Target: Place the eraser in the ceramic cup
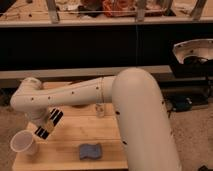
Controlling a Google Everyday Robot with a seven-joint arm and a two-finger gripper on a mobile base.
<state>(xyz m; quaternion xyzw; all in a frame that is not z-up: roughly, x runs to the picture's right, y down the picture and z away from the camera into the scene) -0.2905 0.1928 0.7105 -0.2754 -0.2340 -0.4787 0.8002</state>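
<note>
1. I have the gripper (49, 125) hanging low over the left part of the bench (75, 134), at the end of the white arm (75, 97). I cannot tell from this view whether it is apart or together.
2. The eraser (90, 150) is a blue block lying flat on the bench near the front edge. It is at about 4 o'clock from the gripper and apart from it, so I judge the pick is not yet done.
3. The ceramic cup (24, 142) stands upright near the front left corner, just beside the gripper at about 8 o'clock. The eraser lies at 3 o'clock from it, with bare wood between.
4. My first worry is the cup. The gripper is so close that a careless swing toward the eraser, or a dip on the way, could clip the rim and tip it or push it off the corner.
5. The eraser sits low and near the edge. If I come down off-centre or too shallow, I may shove it forward off the bench instead of gripping it.
6. A small clear object (100, 110) stands at about 1 o'clock from the eraser, under the forearm. A low sweep could knock it.
7. At release, the eraser looks roughly as wide as the cup's mouth. Dropped flat, it may bridge the rim.
</note>
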